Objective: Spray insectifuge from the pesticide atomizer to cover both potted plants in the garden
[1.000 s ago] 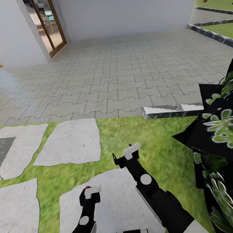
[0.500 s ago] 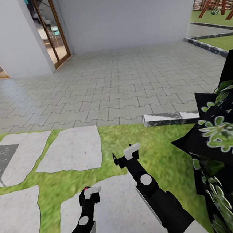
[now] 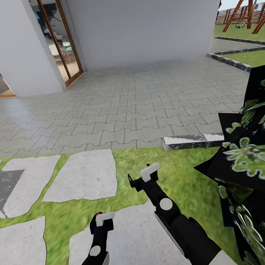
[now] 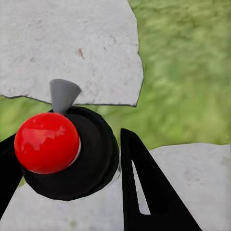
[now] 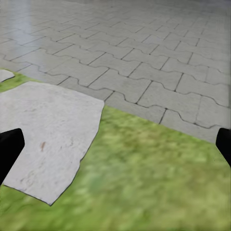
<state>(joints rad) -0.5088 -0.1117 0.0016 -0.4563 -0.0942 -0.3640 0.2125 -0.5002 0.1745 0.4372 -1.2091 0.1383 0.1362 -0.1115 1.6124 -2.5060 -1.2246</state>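
Item 1. Left tool (image 3: 100, 221), lower left of centre in the head view: pinching the pesticide atomizer (image 4: 91, 163). In the left wrist view the atomizer is seen end-on as a round black body with a red knob and a grey cone, held between two black fingers (image 4: 144, 192).
Item 2. Right tool (image 3: 148, 174), lower centre: spread wide, nothing between; its fingers (image 5: 9, 149) sit at opposite edges of the right wrist view.
Item 3. Pale stepping stones (image 3: 81, 174) set in green lawn (image 3: 184, 176), under both arms.
Item 4. Grey interlocking paving (image 3: 125, 108), mid frame, ending at a stone kerb (image 3: 192, 140).
Item 5. White wall (image 3: 146, 17), top; wood-framed glass door (image 3: 59, 37), upper left.
Item 6. Dark foliage with green leaves (image 3: 253, 162), right edge.
Item 7. Brown timber frame (image 3: 245, 2), upper right.
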